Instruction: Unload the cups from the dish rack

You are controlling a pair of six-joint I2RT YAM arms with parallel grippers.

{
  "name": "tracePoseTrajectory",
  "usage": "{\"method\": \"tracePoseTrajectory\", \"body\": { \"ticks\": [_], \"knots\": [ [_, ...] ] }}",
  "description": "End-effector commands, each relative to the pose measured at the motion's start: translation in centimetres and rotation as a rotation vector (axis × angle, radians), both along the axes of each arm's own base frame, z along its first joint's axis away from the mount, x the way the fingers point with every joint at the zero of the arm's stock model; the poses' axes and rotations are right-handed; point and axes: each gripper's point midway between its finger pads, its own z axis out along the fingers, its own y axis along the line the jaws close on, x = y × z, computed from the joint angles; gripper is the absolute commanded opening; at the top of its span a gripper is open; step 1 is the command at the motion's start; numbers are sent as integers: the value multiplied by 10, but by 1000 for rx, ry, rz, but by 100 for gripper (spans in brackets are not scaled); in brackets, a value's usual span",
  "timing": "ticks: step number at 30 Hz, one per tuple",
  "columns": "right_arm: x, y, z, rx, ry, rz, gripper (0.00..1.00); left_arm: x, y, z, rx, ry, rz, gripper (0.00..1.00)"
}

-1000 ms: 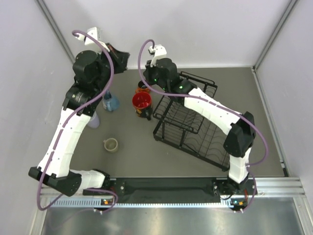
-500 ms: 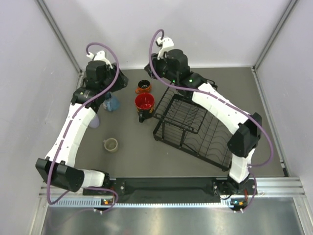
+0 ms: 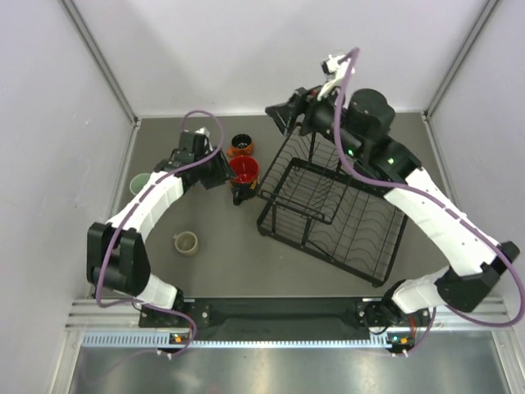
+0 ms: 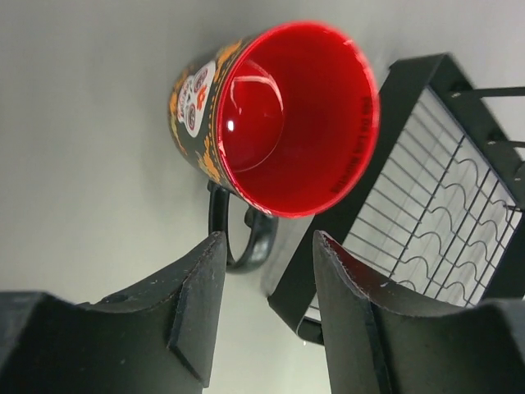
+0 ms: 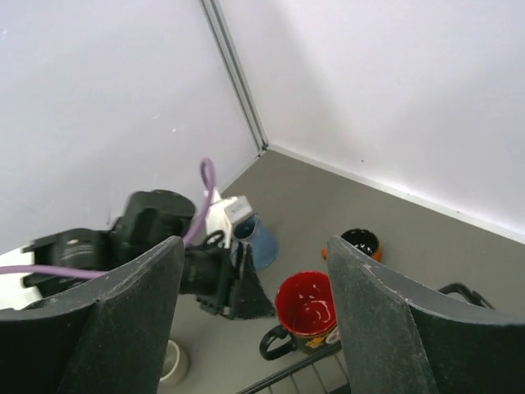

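Observation:
The black wire dish rack point(image 3: 328, 215) stands at centre right, and I see no cup in it. Just off its left corner, a red patterned mug point(image 3: 243, 170) with a black handle stands on the table beside an orange cup point(image 3: 241, 146). My left gripper point(image 3: 218, 171) is open, low beside the red mug point(image 4: 279, 115), with the handle point(image 4: 246, 238) just ahead of its fingertips. My right gripper point(image 3: 283, 115) is open and raised over the rack's far left corner, holding nothing. A blue mug point(image 5: 261, 242) stands behind the left gripper point(image 5: 225, 279). Nearer the front is a beige mug point(image 3: 185, 243).
A mint-green tumbler point(image 3: 141, 182) shows left of the left arm, near the left wall. White walls close in the table at the left, back and right. The rack's rim point(image 4: 385, 123) lies close to the red mug's right.
Both grippers have opened. The left one swung down from the blue mug to beside the red mug. The right one rose from the orange cup and moved right, over the rack.

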Motion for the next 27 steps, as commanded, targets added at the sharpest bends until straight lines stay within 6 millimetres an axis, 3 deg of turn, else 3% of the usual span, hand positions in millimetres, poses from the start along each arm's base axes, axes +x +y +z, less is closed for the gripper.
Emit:
{"method": "tracePoseTrajectory", "body": {
  "ticks": [1, 10, 12, 14, 15, 16, 19, 27],
  "knots": [
    [-7, -13, -14, -7, -8, -17, 71, 16, -14, 1, -80, -43, -15, 52],
    [-5, -30, -33, -35, 1, -79, 74, 31, -17, -38, -56, 22, -11, 54],
    [-4, -31, -39, -39, 14, -83, 75, 31, -18, -45, -56, 41, -15, 48],
    [-2, -30, -50, -48, 32, -84, 75, 31, -18, -47, -50, 48, -24, 25],
    [-2, -30, -52, -48, 37, -86, 75, 31, -18, -44, -49, 48, -26, 17],
    [-2, -31, -55, -50, 41, -87, 75, 29, -17, -44, -36, 59, -27, 1],
    [-2, -34, -56, -49, 43, -95, 76, 24, -5, -34, 19, 60, -7, 0],
    [-4, -41, -62, -36, 57, -106, 76, 20, 36, 18, 110, -28, 84, 0]
  ]
}}
